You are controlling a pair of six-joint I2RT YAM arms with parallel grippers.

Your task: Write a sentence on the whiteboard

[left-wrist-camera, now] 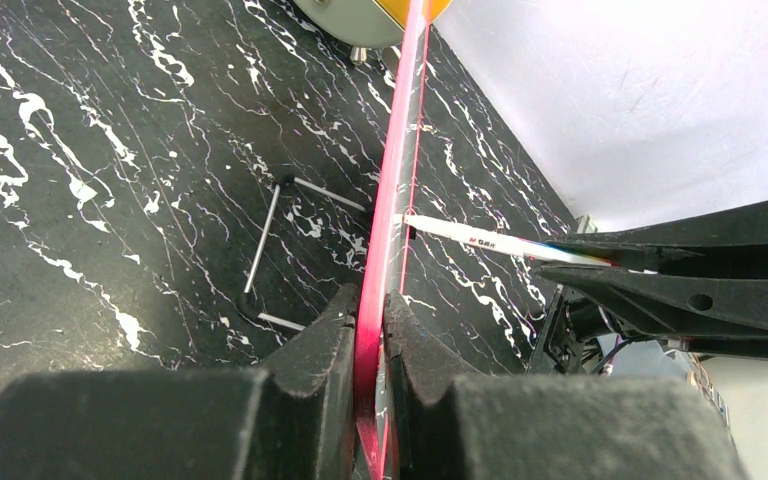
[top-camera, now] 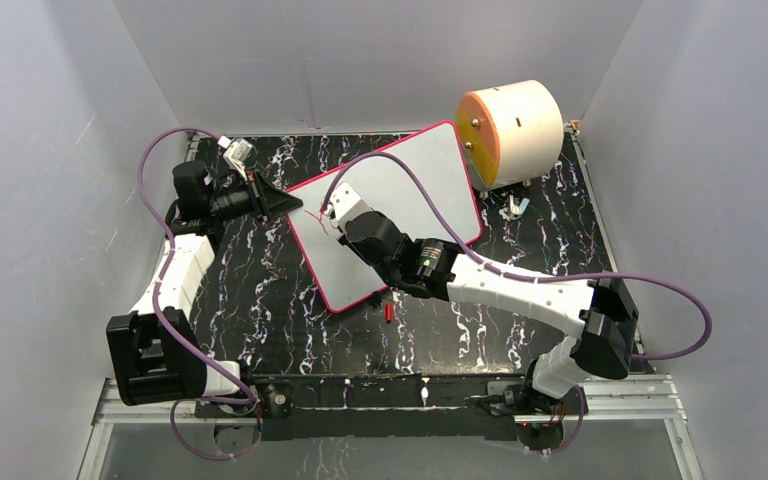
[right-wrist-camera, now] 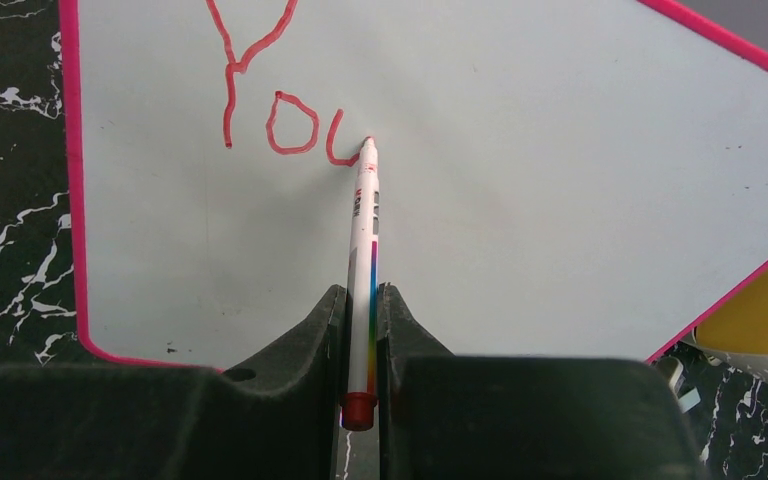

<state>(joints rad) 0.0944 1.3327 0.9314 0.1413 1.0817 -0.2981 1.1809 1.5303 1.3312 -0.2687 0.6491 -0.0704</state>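
The whiteboard [top-camera: 430, 170] stands tilted on the black marbled table, white face with a pink-red frame. My left gripper [top-camera: 285, 203] is shut on its left edge; in the left wrist view both jaws [left-wrist-camera: 370, 300] pinch the pink frame [left-wrist-camera: 392, 190]. My right gripper [top-camera: 338, 212] is shut on a white marker [right-wrist-camera: 364, 240] with a rainbow stripe and a red end. The marker's tip touches the board face [right-wrist-camera: 560, 200]. The sentence [right-wrist-camera: 270, 110] reads "Y", "o" and a partly drawn "u" in red. The marker [left-wrist-camera: 470, 237] meets the board from the right.
A cream cylinder with an orange face [top-camera: 510, 130] sits behind the board at the back right. A small red cap [top-camera: 388, 313] lies on the table near the board's front corner. A thin metal wire stand [left-wrist-camera: 260, 250] lies behind the board. Grey walls enclose the table.
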